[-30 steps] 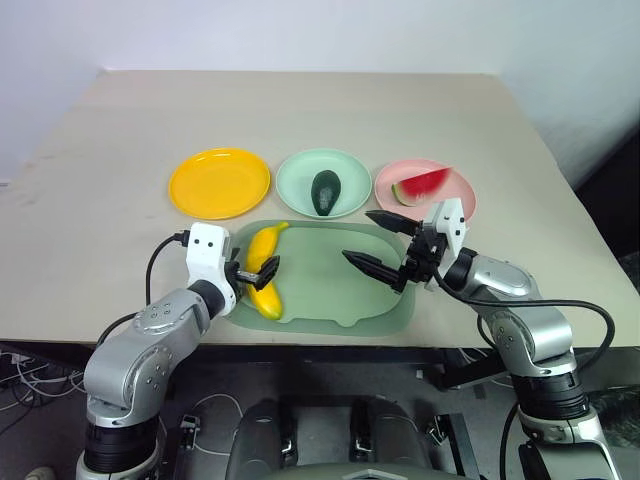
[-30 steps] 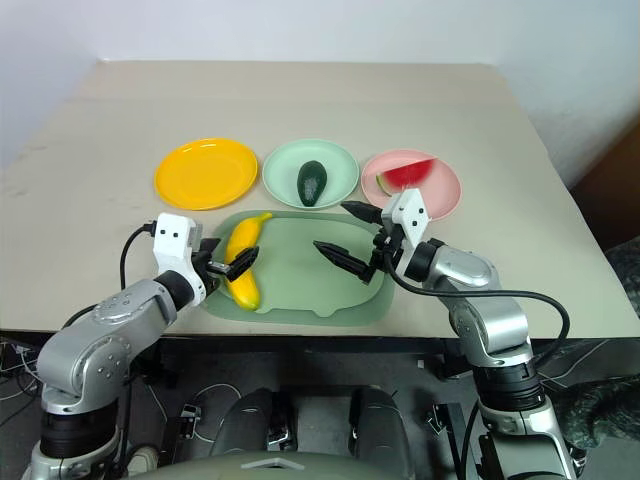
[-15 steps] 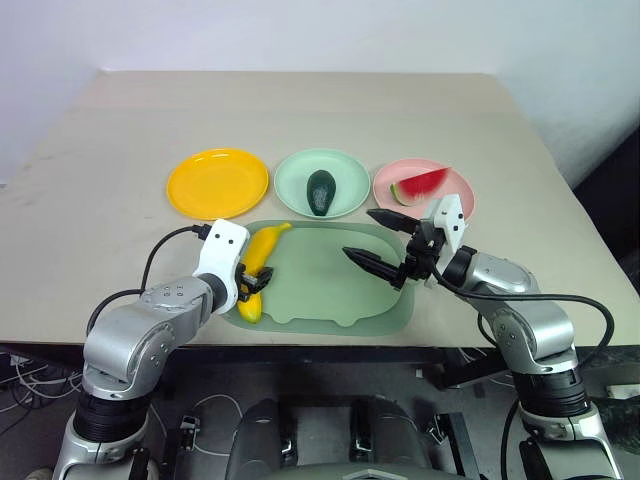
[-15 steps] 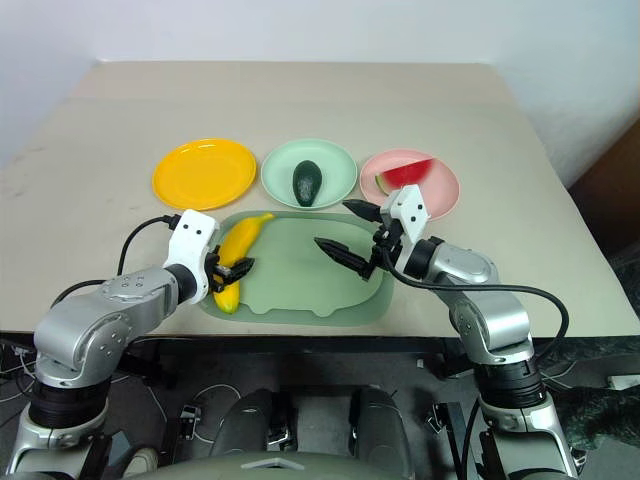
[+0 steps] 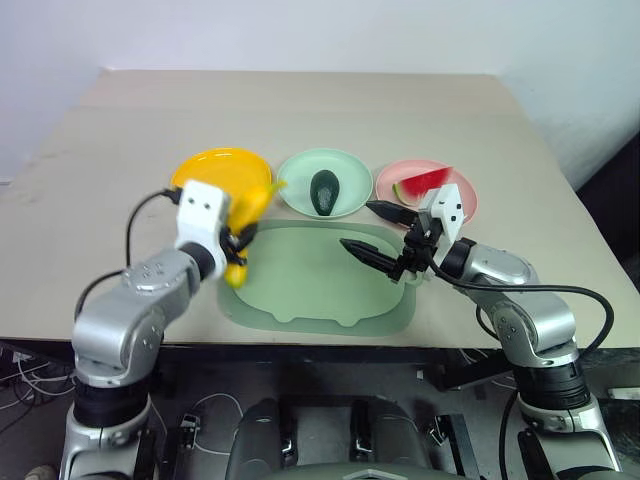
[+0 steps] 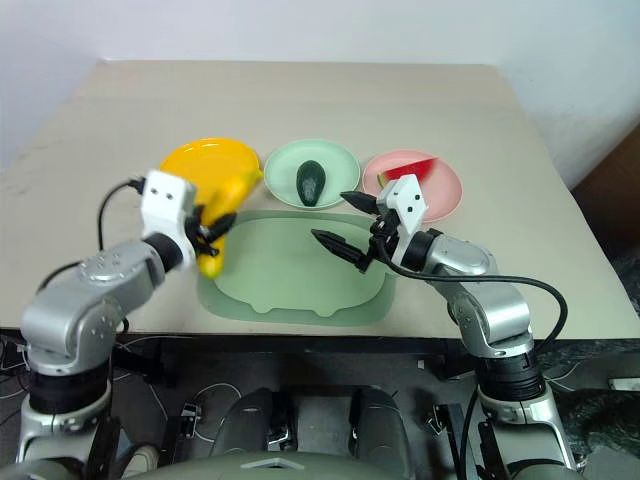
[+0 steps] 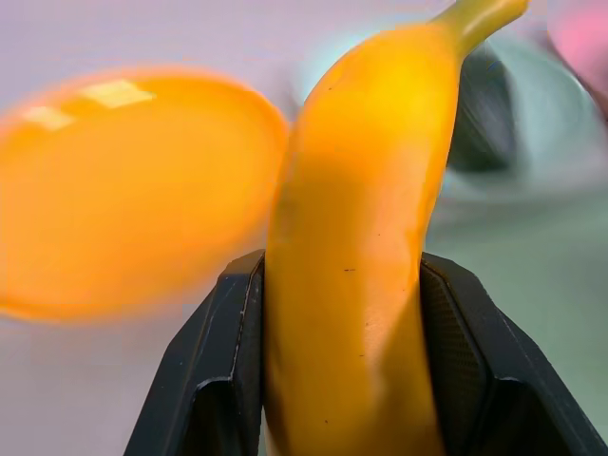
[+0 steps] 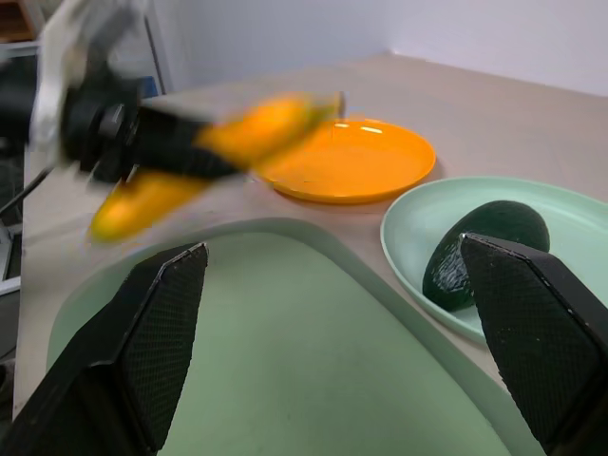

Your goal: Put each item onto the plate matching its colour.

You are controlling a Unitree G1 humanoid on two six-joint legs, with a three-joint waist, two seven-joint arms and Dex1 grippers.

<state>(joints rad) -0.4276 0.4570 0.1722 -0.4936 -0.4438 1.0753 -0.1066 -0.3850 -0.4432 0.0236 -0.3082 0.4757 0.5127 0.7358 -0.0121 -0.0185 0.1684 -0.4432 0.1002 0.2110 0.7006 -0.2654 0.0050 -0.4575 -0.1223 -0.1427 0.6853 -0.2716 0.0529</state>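
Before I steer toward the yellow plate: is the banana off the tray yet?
Yes, off. The left gripper is shut on the banana, held in the air beside the tray.

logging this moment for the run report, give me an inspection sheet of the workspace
surface: beige table, pale green tray near its front edge
job's things: banana held above the table by the yellow plate; avocado on the green plate; watermelon wedge on the pink plate
clutter: nothing seen
grippers: left gripper shut on banana; right gripper open over the tray
cables: black cables along both arms and on the floor
surroundings: pale wall behind
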